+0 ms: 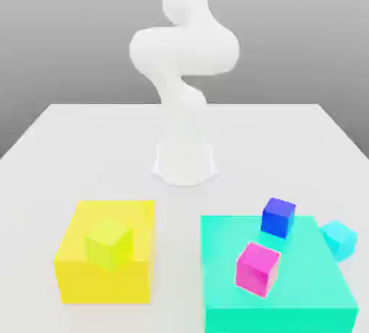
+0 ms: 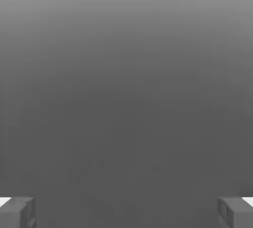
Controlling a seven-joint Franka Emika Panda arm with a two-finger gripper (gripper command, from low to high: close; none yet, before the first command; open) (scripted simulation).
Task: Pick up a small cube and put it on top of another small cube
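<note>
The small cube (image 1: 339, 238) is light cyan and rests on the white table (image 1: 86, 151), touching or nearly touching the exterior view's right side of a large flat teal block (image 1: 288, 303). A small blue cube (image 1: 278, 217) stands at the teal block's far edge. On top of that block, nearer the front, lies a small magenta cube (image 1: 256, 268). In the hand view my gripper (image 2: 126, 212) is open, its grey fingertips (image 2: 17, 211) far apart with nothing between them, facing a plain grey background. The white arm (image 1: 184, 50) rises folded above its base.
A large yellow block (image 1: 79, 267) sits at the front on the exterior view's left, with a small yellow-green cube (image 1: 108, 243) on top. The arm's round base (image 1: 185, 162) stands mid-table behind both blocks.
</note>
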